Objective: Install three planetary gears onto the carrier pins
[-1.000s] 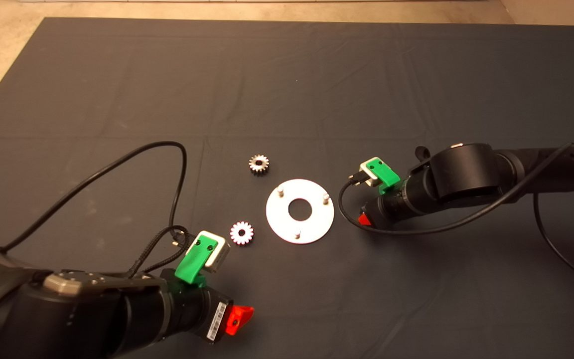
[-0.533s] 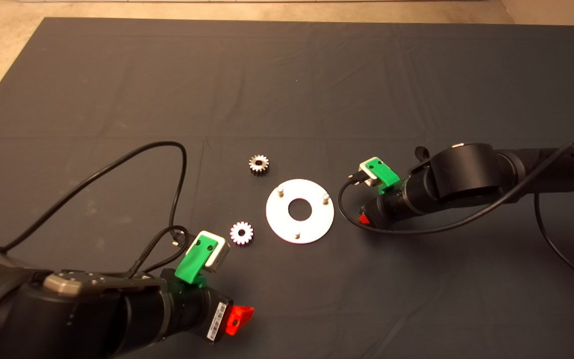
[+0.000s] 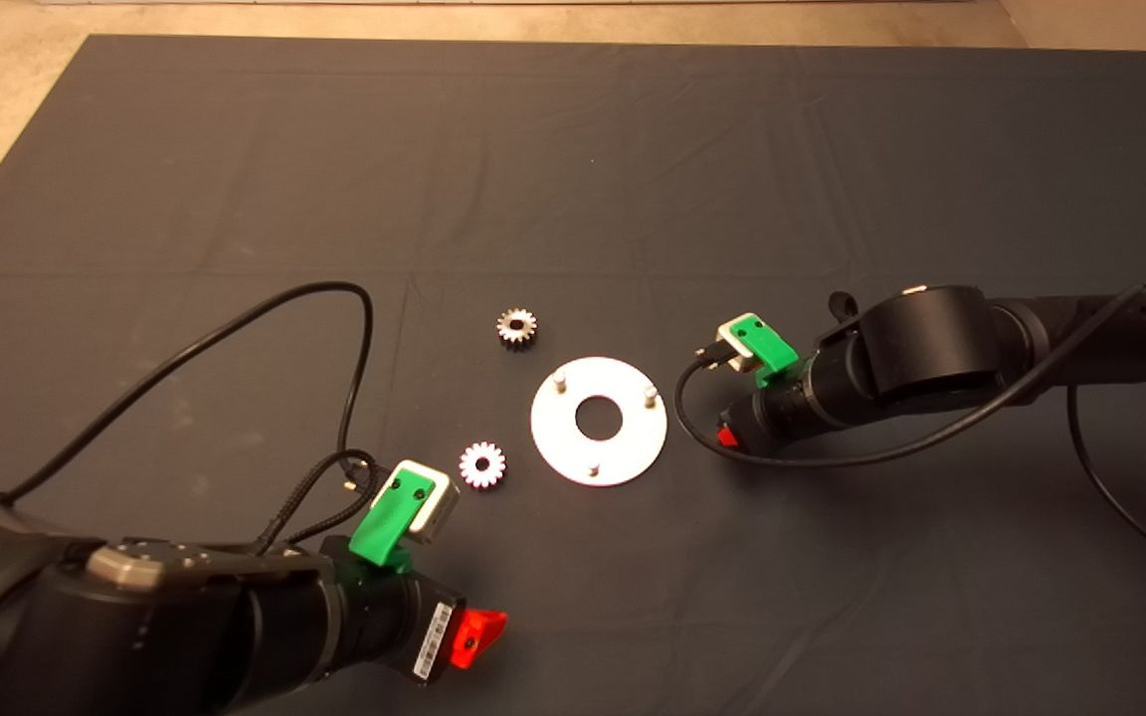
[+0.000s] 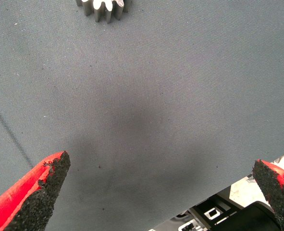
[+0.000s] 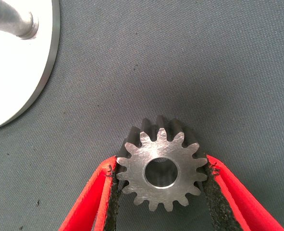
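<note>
A barcode sticker is showing on the left arm (too small to read). The right gripper (image 5: 162, 192) is reaching low beside the disc (image 3: 599, 422), its jaws clamped on one gear (image 5: 161, 163). The left gripper (image 4: 161, 192) is waiting near the table's front edge, jaws wide apart. Two gears (image 3: 516, 326) (image 3: 482, 464) are lying on the mat (image 3: 573, 149), and the pins (image 3: 560, 381) are bare.

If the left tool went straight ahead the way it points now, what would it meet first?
Probably the planetary gear lying on the mat. In the left wrist view it sits ahead of the open left tool, with only bare mat between. The head view makes the heading less certain.
</note>
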Controlling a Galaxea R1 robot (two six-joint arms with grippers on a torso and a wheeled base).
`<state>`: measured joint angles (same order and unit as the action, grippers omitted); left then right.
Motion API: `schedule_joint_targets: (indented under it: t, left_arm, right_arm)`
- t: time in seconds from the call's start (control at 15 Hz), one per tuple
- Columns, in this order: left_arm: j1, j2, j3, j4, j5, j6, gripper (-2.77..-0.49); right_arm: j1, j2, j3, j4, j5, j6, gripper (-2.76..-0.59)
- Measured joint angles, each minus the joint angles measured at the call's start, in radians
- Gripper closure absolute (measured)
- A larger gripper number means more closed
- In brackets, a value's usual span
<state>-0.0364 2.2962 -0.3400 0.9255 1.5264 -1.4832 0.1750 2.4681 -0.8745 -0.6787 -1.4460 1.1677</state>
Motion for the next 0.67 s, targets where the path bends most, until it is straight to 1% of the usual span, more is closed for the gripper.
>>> schedule_joint_targets:
  t: [0.07,0.2,0.47,0.67]
  left_arm:
    - [0.000,0.000,0.000,0.000,0.000,0.000,-2.76]
    - [0.000,0.000,0.000,0.000,0.000,0.000,-2.76]
    - [0.000,0.006,0.000,0.000,0.000,0.000,-2.76]
    - [0.000,0.006,0.000,0.000,0.000,0.000,-2.76]
  right_arm:
    - [0.000,0.000,0.000,0.000,0.000,0.000,-1.07]
    - [0.000,-0.003,0.000,0.000,0.004,0.000,-1.04]
    - [0.000,-0.003,0.001,0.000,0.004,0.000,-1.02]
    - [0.000,-0.004,0.005,0.000,0.004,-0.001,-0.96]
